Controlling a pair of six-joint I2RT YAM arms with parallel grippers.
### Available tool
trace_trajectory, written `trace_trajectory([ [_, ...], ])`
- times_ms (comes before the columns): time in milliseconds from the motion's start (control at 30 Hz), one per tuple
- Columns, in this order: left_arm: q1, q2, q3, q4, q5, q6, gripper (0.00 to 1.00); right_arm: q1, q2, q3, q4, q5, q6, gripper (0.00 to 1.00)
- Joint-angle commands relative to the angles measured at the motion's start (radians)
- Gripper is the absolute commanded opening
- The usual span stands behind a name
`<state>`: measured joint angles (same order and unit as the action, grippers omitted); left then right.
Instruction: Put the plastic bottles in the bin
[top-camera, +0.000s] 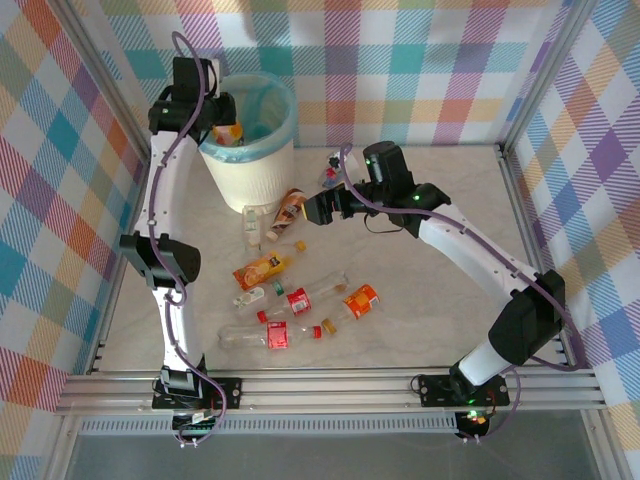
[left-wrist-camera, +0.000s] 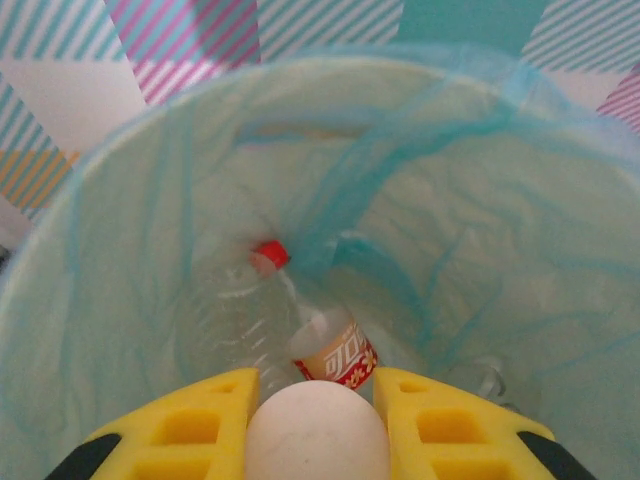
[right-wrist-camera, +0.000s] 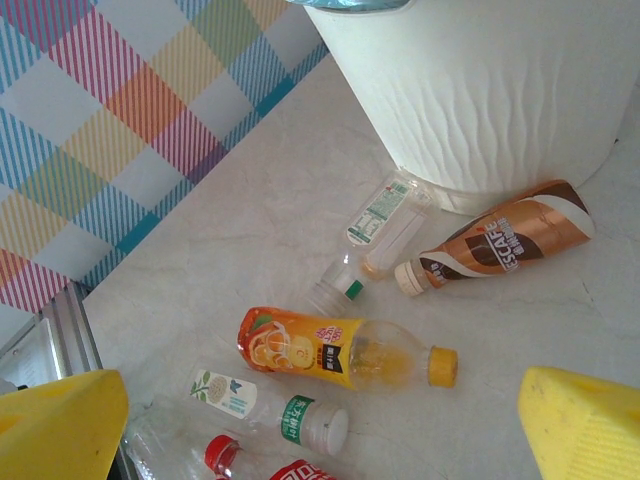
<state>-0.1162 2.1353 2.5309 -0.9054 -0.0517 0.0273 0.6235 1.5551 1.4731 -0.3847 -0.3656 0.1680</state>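
Nearest the arm bases, a loose scatter of plastic bottles (top-camera: 290, 305) lies on the pale worktop (top-camera: 440, 330) — a clear one with a red label (top-camera: 268, 336) closest, an orange-labelled one (top-camera: 360, 300) just beyond it, then an orange juice bottle (right-wrist-camera: 340, 355) with a yellow cap. They lie flat and at all angles, so each will likely need its own approach across the body.

Above the far end of this scatter hangs the right hand (right-wrist-camera: 320, 400), its yellow fingers (right-wrist-camera: 60, 420) spread wide with nothing between them. Its own camera looks down on the juice bottle and a small green-labelled bottle (right-wrist-camera: 265, 405), which suggests it is lining up a pick rather than carrying anything.

Farther on, a brown coffee bottle (right-wrist-camera: 500, 245) lies with its base against the foot of the bin (top-camera: 250, 175), and a small clear bottle (right-wrist-camera: 385, 215) lies just beside it. The bin stands at the far left of the worktop, lined with a teal bag.

Over its mouth the left hand (left-wrist-camera: 315, 385) is clenched on an orange-labelled bottle (top-camera: 229, 131), whose pale rounded end shows between the yellow fingers (left-wrist-camera: 190, 425). Held directly above the opening, it is placed so a release should drop it cleanly inside — where a red-capped clear bottle (left-wrist-camera: 250, 300) and a red-and-white-labelled bottle (left-wrist-camera: 335, 355) already lie at the bottom.
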Motion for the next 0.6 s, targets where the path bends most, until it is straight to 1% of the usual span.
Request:
trace_trajectory([
  [0,0.003,0.007,-0.104,0.032,0.027,0.022,0.13,0.01,0.009,-0.002,-0.011,-0.025,-0.006,1.0],
  [33,0.005,0.002,-0.126,0.048,0.032,0.021,0.17,0.01,0.011,-0.004,-0.012,-0.026,-0.006,1.0],
  [67,0.006,0.0,-0.14,0.062,0.036,0.019,0.23,0.01,0.013,-0.002,-0.015,-0.025,-0.005,1.0],
  [167,0.007,-0.003,-0.127,0.073,0.036,0.001,0.51,0.012,0.015,0.005,-0.025,-0.022,-0.009,1.0],
  [233,0.009,-0.017,-0.116,0.089,0.034,-0.011,0.63,0.012,0.016,0.009,-0.029,-0.021,-0.01,1.0],
  [300,0.012,-0.036,-0.104,0.107,0.038,-0.025,0.67,0.013,0.014,0.015,-0.029,-0.016,-0.012,1.0],
  [367,0.01,-0.055,-0.084,0.112,0.051,-0.034,0.67,0.013,0.013,0.021,-0.031,-0.009,-0.01,1.0],
  [567,0.011,-0.126,-0.09,0.133,0.097,-0.058,0.63,0.015,0.017,0.026,-0.032,0.003,-0.005,1.0],
])
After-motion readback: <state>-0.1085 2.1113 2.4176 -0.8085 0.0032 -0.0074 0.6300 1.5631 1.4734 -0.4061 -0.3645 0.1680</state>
